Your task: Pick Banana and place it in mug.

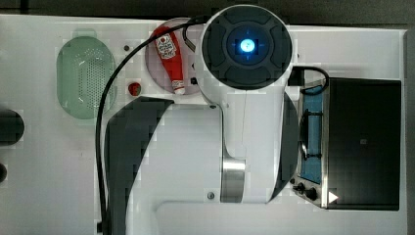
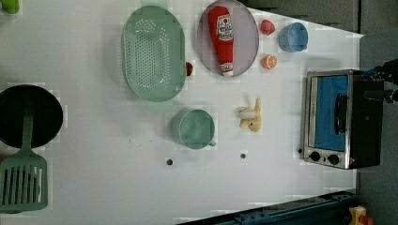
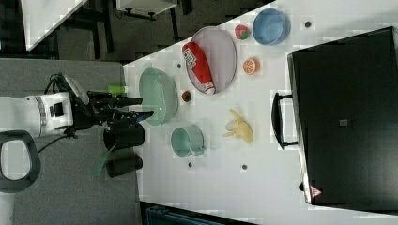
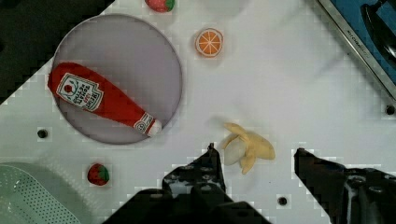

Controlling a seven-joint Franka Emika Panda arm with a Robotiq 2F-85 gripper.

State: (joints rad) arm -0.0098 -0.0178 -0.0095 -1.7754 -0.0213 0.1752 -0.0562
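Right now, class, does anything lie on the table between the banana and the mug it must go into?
No. In the left view the banana lies to the right of the mug, with bare white table between them. The end effector is open.

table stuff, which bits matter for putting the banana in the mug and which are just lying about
For the job:
banana
mug
gripper, open, above the banana

Lying about:
ketchup bottle on a plate
colander
orange slice
blue bowl
two strawberries
toaster oven
black pan
green spatula
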